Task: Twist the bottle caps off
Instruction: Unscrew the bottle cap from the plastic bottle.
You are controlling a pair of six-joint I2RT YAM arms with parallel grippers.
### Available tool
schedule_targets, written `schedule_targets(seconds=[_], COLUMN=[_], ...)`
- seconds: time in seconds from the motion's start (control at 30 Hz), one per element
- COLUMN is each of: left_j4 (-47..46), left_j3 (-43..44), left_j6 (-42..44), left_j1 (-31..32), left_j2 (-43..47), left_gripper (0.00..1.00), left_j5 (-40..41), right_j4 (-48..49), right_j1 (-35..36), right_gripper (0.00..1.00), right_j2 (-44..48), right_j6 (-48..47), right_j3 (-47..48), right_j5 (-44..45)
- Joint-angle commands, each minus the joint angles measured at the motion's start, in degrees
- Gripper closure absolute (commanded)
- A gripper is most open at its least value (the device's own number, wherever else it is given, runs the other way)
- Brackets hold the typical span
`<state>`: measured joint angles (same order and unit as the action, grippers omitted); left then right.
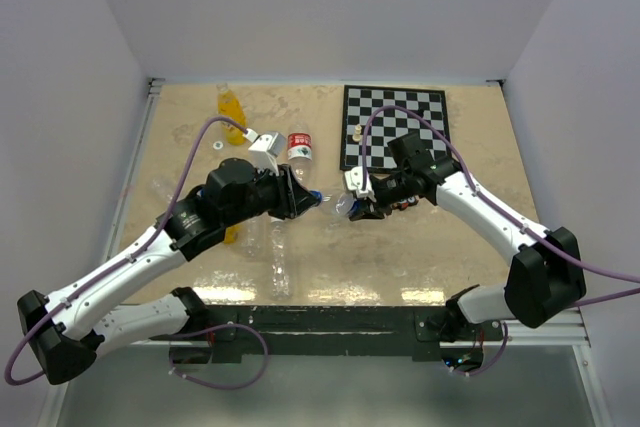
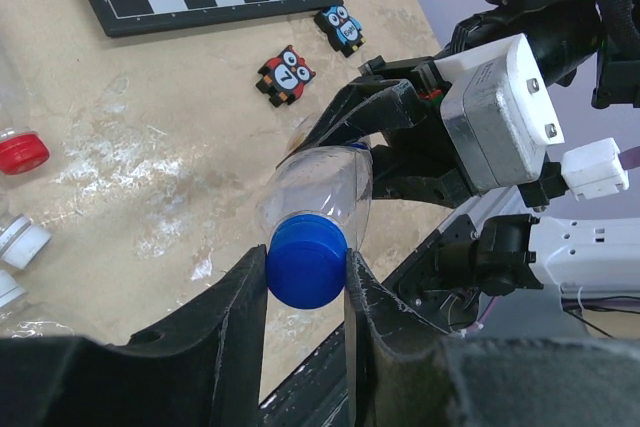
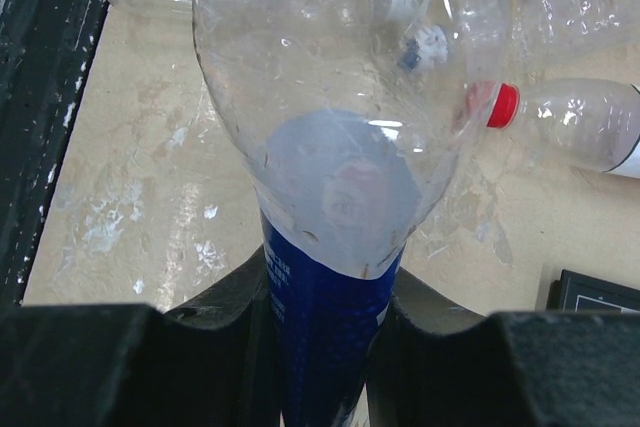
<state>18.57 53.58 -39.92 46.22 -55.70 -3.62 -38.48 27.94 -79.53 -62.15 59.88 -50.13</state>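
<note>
A clear bottle (image 2: 322,185) with a blue-and-white label (image 3: 325,342) hangs on its side above the table, between my two grippers. My right gripper (image 3: 325,332) is shut on its labelled body; its fingers (image 2: 395,117) show in the left wrist view. The bottle's blue cap (image 2: 306,263) sits between the fingers of my left gripper (image 2: 306,272), which press on both of its sides. In the top view the left gripper (image 1: 311,199) and right gripper (image 1: 357,206) face each other at mid-table. An orange-yellow bottle (image 1: 231,111) lies at the back left.
A chessboard (image 1: 395,127) lies at the back right, with two owl figures (image 2: 285,75) beside it. A red-capped clear bottle (image 3: 575,122) and other clear bottles (image 1: 270,247) lie on the table. A red-labelled bottle (image 1: 300,146) lies behind my left gripper.
</note>
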Motion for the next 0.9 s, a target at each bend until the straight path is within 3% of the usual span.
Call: schedule_targets(seconds=[0.0,0.2,0.3,0.47,0.73,0.87], left_j4=[-3.36,-3.19,-2.48,-0.73,-3.88,-7.40], left_j3=[3.28,3.20,3.02,3.46,-6.19,-7.44], left_j6=[-0.51,5.02,9.50,22.84,61.42,67.42], left_j1=[-0.51,-0.51,-0.43,-0.43,-0.51,-0.51], left_j2=[0.77,2.35,4.10,7.27,13.51,11.68], left_gripper=[0.89,0.31,0.07,0.02,0.01,0.00], left_j5=[3.35,2.04,1.07,-3.04,-25.72,-25.39], right_j4=[-1.07,-1.25,-1.25,-1.16,-0.90,-0.72], right_j1=[0.00,0.01,0.01,-0.08,0.01,0.01], right_gripper=[1.00,1.00,1.00,1.00,1.00,1.00], right_j2=[0.34,0.51,0.43,0.51,0.42,0.34], right_j6=[-2.01,-2.10,-2.27,-2.19,-2.10,-2.01], right_j3=[1.12,1.21,1.21,1.21,0.94,0.86], right_j5=[-1.20,-1.29,-1.29,-1.20,-0.94,-0.94])
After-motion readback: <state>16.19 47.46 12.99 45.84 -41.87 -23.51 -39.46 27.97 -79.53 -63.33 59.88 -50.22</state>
